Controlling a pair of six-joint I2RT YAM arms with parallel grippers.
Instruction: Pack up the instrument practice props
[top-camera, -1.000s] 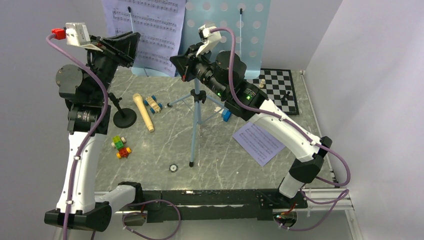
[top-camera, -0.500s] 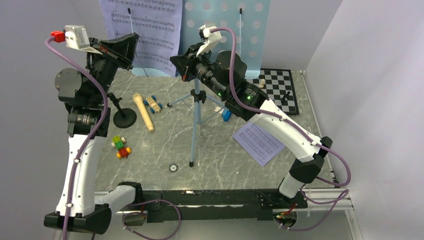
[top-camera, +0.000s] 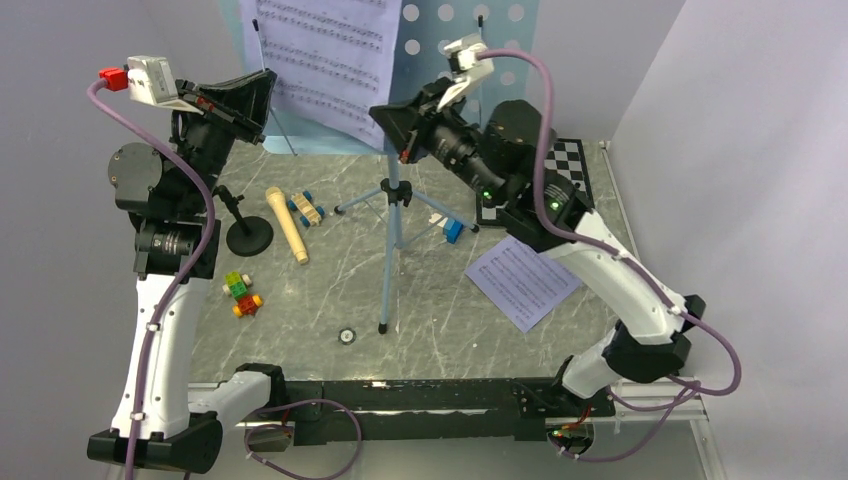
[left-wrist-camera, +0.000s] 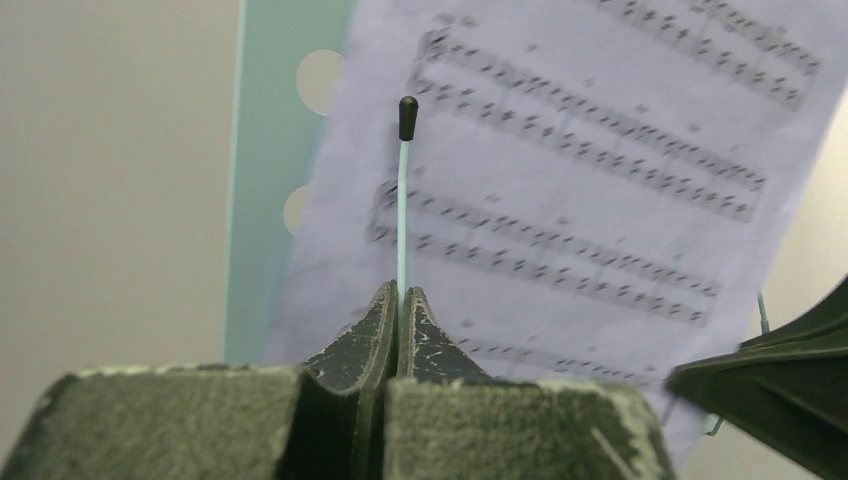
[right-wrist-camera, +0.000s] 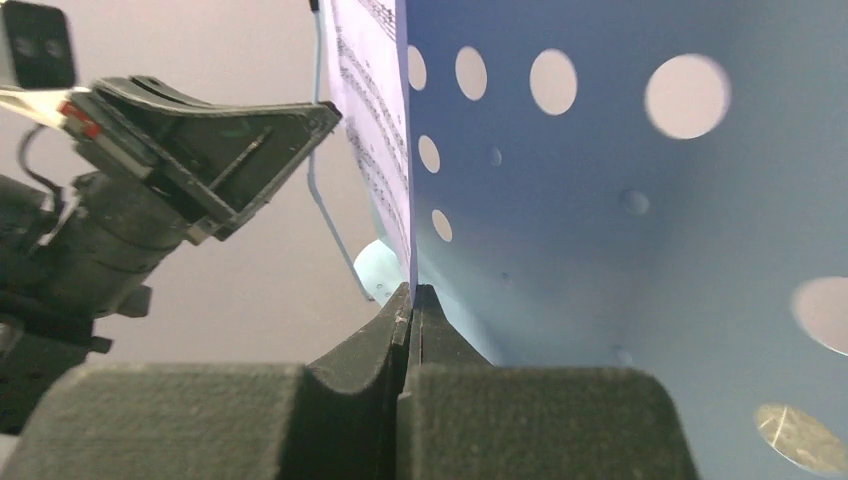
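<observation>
The light-blue perforated music stand (top-camera: 470, 25) rises on its tripod pole (top-camera: 393, 230) at the table's back. A lavender sheet-music page (top-camera: 330, 60) hangs in front of its desk. My left gripper (top-camera: 270, 82) is shut on the stand's thin page-holder wire (left-wrist-camera: 403, 200), which has a black tip; the jaws (left-wrist-camera: 401, 292) pinch it. My right gripper (top-camera: 385, 113) is shut on the page's edge (right-wrist-camera: 378, 130), jaws (right-wrist-camera: 411, 292) against the blue desk (right-wrist-camera: 600, 200). A second page (top-camera: 520, 283) lies on the table. The tan microphone (top-camera: 287, 225) lies beside the black mic stand (top-camera: 248, 236).
A chessboard (top-camera: 572, 160) sits at back right, partly behind my right arm. Toy blocks (top-camera: 241, 293), a toy car (top-camera: 308, 208) and a blue block (top-camera: 453, 230) lie around the tripod legs. A small ring (top-camera: 347, 336) is near the front. Walls close in left and right.
My right gripper has moved right and up, drawing the page rightward across the stand's desk. My left gripper has closed on the holder wire.
</observation>
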